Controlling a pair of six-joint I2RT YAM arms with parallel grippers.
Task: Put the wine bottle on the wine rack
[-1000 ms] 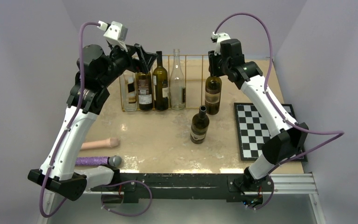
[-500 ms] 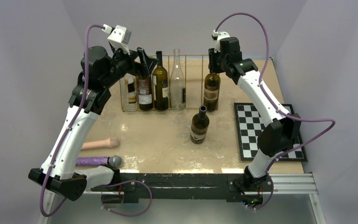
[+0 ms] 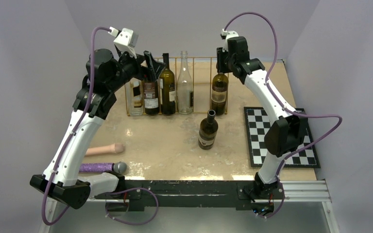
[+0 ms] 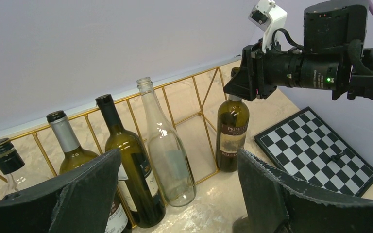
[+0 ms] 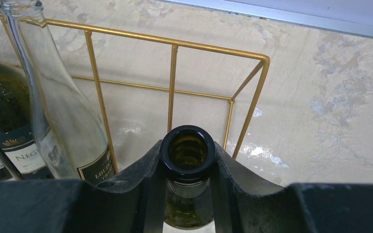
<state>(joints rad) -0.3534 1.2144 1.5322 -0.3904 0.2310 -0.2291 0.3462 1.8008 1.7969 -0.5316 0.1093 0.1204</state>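
- The right pincer point(image 5: 188, 162) is clenched on the neck of the wine bottle point(image 3: 219, 94), a finger pressed on each side just under the open mouth.
- That bottle stands upright at the far right end of the wine rack point(image 3: 200, 84). From above it looks to be inside the last slot, with the gold end wire just to its right.
- The view from above shows its base already resting on the table point(image 3: 165, 141); the wrist view hides everything below the shoulder.
- The slot to its left is vacant. Beyond that stand a tall clear bottle point(image 3: 185, 87) and three more bottles filling the left slots.
- The left pincer point(image 3: 151, 60) is released and carries nothing, spread wide above those left bottles.
- A second dark bottle point(image 3: 208, 130) stands on the table nearer than the rack, apart from it and untouched.
- My judgement is that this placement is nearly done. What is left is to let go and lift clear of the neck. The near bottle may then go into the vacant slot.
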